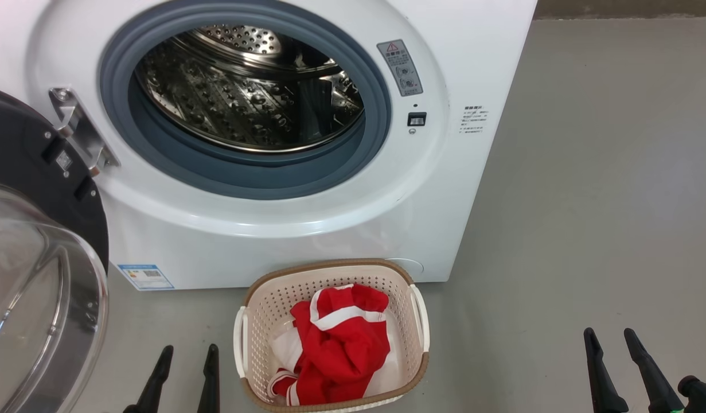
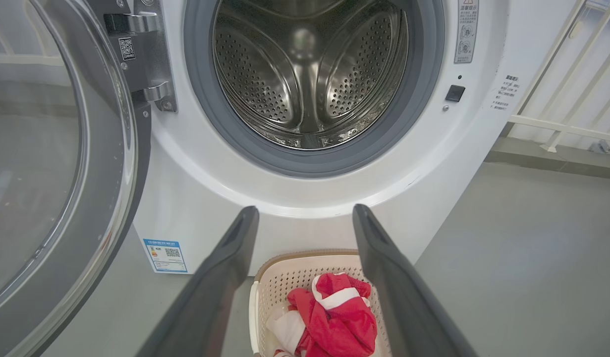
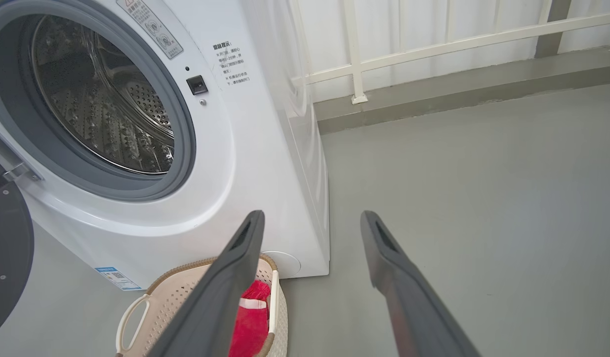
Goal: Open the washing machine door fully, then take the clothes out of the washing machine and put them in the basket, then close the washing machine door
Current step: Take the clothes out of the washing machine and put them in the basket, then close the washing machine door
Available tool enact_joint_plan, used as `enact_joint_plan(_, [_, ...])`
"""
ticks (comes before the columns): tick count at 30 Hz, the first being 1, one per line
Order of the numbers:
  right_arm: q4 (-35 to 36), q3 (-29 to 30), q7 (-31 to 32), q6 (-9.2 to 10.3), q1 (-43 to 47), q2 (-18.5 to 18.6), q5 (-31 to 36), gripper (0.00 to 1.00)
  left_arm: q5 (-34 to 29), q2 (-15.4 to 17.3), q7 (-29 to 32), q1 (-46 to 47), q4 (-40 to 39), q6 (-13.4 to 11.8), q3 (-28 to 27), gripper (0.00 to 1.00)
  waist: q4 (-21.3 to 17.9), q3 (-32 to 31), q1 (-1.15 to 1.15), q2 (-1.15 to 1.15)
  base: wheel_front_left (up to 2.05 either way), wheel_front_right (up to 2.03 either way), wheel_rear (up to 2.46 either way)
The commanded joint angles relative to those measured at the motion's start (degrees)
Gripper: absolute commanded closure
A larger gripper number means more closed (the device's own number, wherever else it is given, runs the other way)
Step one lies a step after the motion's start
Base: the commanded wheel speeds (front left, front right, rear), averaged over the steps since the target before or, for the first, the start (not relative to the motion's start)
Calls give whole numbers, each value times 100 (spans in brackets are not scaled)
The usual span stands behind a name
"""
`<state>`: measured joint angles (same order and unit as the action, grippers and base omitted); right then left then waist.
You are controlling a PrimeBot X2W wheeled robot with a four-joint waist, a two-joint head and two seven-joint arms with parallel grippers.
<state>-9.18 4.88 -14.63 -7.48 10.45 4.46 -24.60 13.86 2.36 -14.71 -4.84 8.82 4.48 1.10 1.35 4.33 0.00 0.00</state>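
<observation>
The white washing machine [image 1: 307, 229] stands ahead with its steel drum [image 1: 244, 86] bare inside. Its round black door [image 1: 37, 258] hangs swung wide to the left on its hinge, glass bowl facing me. On the floor in front sits the cream basket [image 1: 261, 304] holding the red and white clothes [image 1: 338, 344]. My left gripper [image 1: 189, 350] is open just left of the basket, nothing between its fingers. My right gripper [image 1: 611, 334] is open far to the right, over bare floor. The left wrist view shows the drum [image 2: 309, 74], basket [image 2: 280, 277] and clothes [image 2: 337, 322].
Grey floor [image 1: 588, 201] spreads to the right of the machine. A white railing [image 3: 433, 47] and a low grey kerb [image 3: 458, 84] run behind it. The open door [image 2: 47, 173] takes up the space at the left.
</observation>
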Motion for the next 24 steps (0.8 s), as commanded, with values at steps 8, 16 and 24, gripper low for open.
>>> enact_joint_plan(8, [125,-100,-37,-1,-71,86,39,0,4,52,-29,59,-159,-54,-164,0,-13,-28,0,0,0,0,0])
enact_joint_plan(16, [128,-101,-37,-1,-76,91,31,0,-19,52,-29,73,-173,-68,-120,0,-8,-35,0,0,0,0,0])
enact_joint_plan(24, [135,-97,-37,-1,-65,85,31,0,-64,52,-29,94,-153,-77,-104,0,35,-47,0,0,-21,21,0])
